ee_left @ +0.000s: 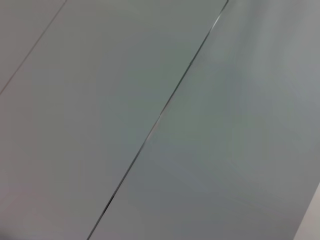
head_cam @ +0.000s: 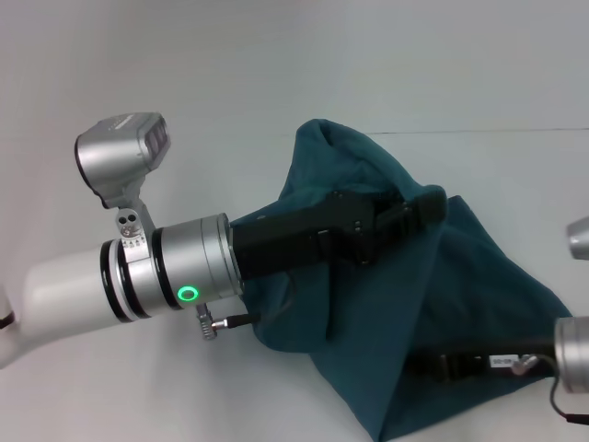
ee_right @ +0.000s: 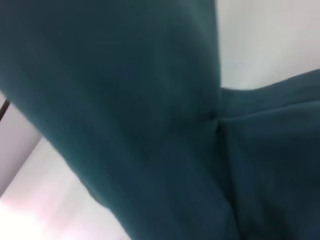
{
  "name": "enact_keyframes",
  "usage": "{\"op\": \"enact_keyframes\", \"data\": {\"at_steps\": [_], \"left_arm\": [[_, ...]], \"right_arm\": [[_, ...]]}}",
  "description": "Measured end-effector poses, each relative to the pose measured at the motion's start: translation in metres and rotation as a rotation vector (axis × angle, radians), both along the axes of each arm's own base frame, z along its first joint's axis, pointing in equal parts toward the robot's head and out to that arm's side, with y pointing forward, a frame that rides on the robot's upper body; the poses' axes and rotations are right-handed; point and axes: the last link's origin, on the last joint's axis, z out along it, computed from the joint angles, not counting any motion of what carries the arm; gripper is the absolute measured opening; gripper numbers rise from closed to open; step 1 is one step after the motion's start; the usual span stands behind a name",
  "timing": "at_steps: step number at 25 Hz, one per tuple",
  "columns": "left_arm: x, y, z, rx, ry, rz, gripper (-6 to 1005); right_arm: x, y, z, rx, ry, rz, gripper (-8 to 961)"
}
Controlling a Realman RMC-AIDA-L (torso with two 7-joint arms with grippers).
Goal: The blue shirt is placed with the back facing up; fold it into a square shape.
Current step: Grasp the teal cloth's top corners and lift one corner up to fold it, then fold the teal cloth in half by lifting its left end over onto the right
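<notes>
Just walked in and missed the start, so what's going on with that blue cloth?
The robot is folding the blue shirt on the white table. Its left gripper holds a bunch of fabric lifted above the table, and the right gripper lies low at the near edge, partly under cloth. The shirt is bunched, not square yet.

L arm (head_cam: 83,299): white shell, silver wrist collar w/ black rings, green ring LED (head_cam: 188,294), silver wrist camera (head_cam: 122,152), black gripper body (head_cam: 313,235), small plug cable. R arm (head_cam: 575,354): silver collar.
</notes>
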Motion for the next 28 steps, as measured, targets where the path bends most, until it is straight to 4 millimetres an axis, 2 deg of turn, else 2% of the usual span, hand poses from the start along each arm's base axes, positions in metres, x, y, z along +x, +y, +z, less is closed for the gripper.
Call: {"op": "enact_keyframes", "data": {"at_steps": [7, 15, 28], "left_arm": [[0.001, 0.000, -0.001, 0.010, -0.004, -0.003, 20], [0.000, 0.002, -0.008, 0.011, 0.019, 0.015, 21], [0.005, 0.006, -0.020, -0.006, 0.074, 0.026, 21]], "right_arm": [[0.018, -0.007, 0.023, 0.076, 0.011, -0.057, 43], [0.039, -0.018, 0.059, 0.183, 0.039, -0.105, 44], [0.050, -0.028, 0.065, 0.200, 0.046, -0.131, 45]]}}
